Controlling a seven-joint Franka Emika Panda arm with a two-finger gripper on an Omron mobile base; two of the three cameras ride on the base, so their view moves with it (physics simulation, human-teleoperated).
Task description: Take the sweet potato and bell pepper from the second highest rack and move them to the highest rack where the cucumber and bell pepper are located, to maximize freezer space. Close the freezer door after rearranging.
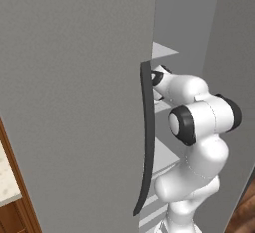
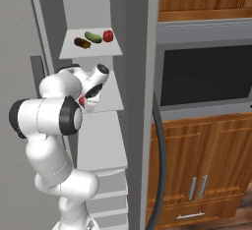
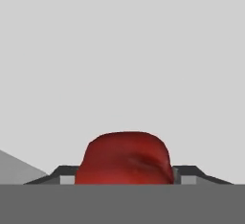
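The freezer stands open, its door (image 1: 74, 102) swung out at my left with a long dark handle (image 1: 146, 137). On the highest rack (image 2: 91, 53) lie a green cucumber (image 2: 93, 37), a red bell pepper (image 2: 108, 36) and a dark reddish-brown oblong vegetable (image 2: 82, 43). My arm reaches onto the second highest rack (image 2: 112, 105). There my gripper (image 3: 124, 170) is shut on a second red bell pepper (image 3: 124, 158), a dark fingertip (image 3: 64, 171) against each side. A red sliver of that pepper (image 2: 81, 100) peeks out beside my arm. The sweet potato is the dark oblong vegetable on the highest rack.
A wall oven (image 2: 204, 76) in wood framing stands right of the freezer, with wooden cabinet doors (image 2: 197, 170) below and above. The freezer's other door edge (image 2: 142, 101) with a curved dark handle (image 2: 160, 165) borders the opening. Lower shelves (image 2: 101, 160) continue beneath.
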